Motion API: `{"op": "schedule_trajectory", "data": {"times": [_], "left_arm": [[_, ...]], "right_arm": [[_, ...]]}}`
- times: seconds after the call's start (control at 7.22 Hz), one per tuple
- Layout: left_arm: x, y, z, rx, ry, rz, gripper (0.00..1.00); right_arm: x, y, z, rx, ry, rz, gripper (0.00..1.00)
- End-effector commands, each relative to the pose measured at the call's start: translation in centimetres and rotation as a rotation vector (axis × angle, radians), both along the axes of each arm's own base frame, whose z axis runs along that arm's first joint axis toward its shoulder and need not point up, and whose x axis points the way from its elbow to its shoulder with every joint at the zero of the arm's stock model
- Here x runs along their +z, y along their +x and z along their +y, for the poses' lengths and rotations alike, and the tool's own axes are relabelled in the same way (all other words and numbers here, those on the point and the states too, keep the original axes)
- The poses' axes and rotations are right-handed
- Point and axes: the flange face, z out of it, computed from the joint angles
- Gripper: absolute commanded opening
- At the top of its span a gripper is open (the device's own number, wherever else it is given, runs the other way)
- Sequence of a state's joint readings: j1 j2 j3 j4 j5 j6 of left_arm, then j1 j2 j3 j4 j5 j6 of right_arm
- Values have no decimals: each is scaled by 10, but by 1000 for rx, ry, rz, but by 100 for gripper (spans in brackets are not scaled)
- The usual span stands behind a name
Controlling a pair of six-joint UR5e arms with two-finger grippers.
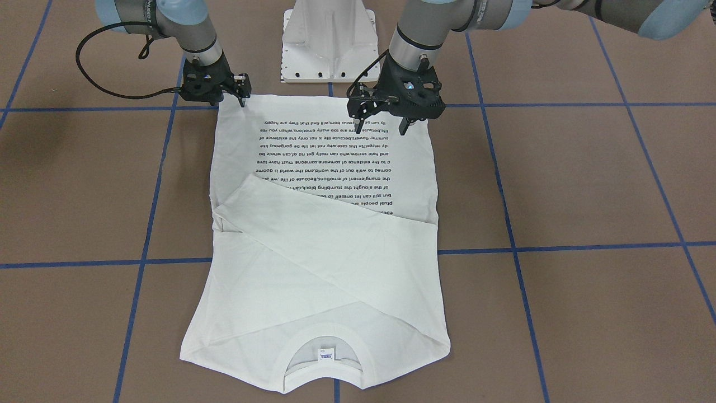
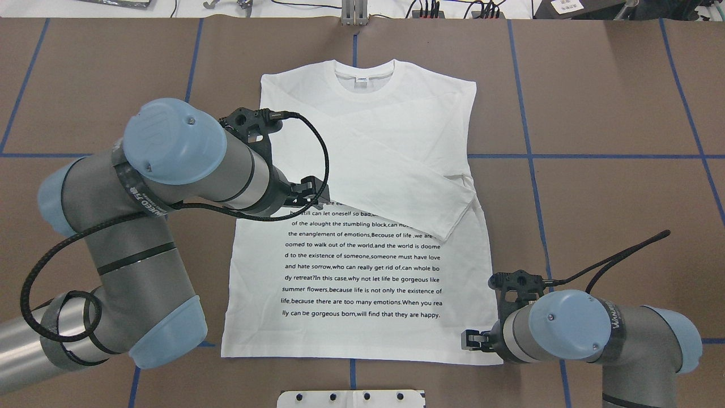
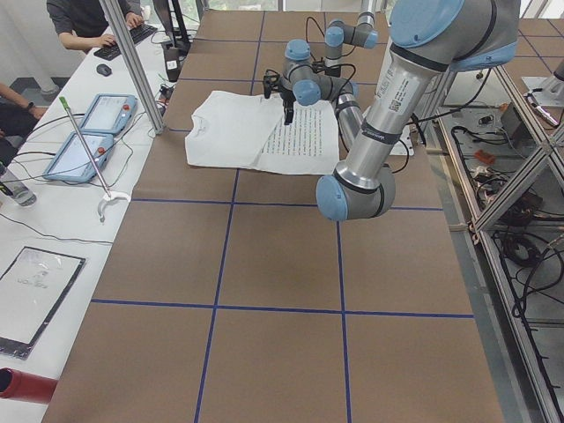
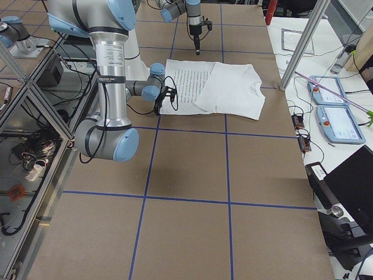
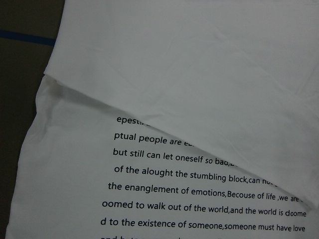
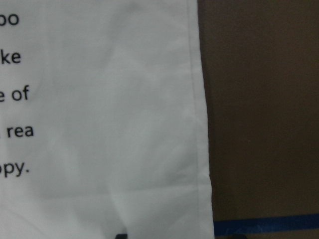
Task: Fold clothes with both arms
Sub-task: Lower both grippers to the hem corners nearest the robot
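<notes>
the table (image 2: 595, 198) carries one shirt (image 2: 362, 272), spread flat, print up, collar (image 2: 365, 71) at the far edge from the robot and hem (image 2: 340, 354) nearest its base. starting at the left: the left gripper (image 1: 383, 124) hovers above the shirt's left half, clear of the cloth, with its jaws standing apart and nothing between them; its wrist view looks down on the slanted edge of a folded sleeve (image 2: 396, 187) where that edge cuts across the top lines of the text (image 2: 362, 277). in the middle, the sleeves lie crossed over the chest, so the body is already a narrow rectangle with a few soft creases. at the right, the right gripper (image 1: 232, 96) sits low at the hem's right corner, just at the cloth's edge; whether its jaws are parted or pinching the corner i cannot tell, since the wrist view shows only the side seam and a dark sliver at the bottom. the shirt looks like thin cotton: light, limp, no stiffness, likely to sag and drag between two holds. the sensible grips are probably the two hem corners, taking both layers, lifted level and carried toward the collar so the loose sleeves stay put. the left corner has no gripper on it yet.
</notes>
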State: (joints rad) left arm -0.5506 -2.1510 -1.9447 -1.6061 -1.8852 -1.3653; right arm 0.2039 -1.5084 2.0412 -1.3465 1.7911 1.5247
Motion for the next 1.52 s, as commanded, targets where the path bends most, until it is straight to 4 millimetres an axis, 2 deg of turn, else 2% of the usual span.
{"op": "schedule_trajectory", "data": {"times": [0.0,0.14,0.55,0.97,1.25,1.39], "left_arm": [[3,0,0,0,-2,-4,100],[3,0,0,0,-2,-4,100],[3,0,0,-1,-2,-4,100],[5,1,-1,-3,-4,-10,100],[7,3,-3,-16,2,-19,100],[8,3,-3,-16,1,-21,100]], "right_arm": [[-1,0,4,-11,-30,-2,69],[-1,1,4,-12,-31,-4,63],[-1,1,3,-12,-32,-2,59],[-3,2,3,-13,-30,-7,15],[-2,1,4,-14,-31,-1,0],[-4,1,4,-13,-30,-4,0]]}}
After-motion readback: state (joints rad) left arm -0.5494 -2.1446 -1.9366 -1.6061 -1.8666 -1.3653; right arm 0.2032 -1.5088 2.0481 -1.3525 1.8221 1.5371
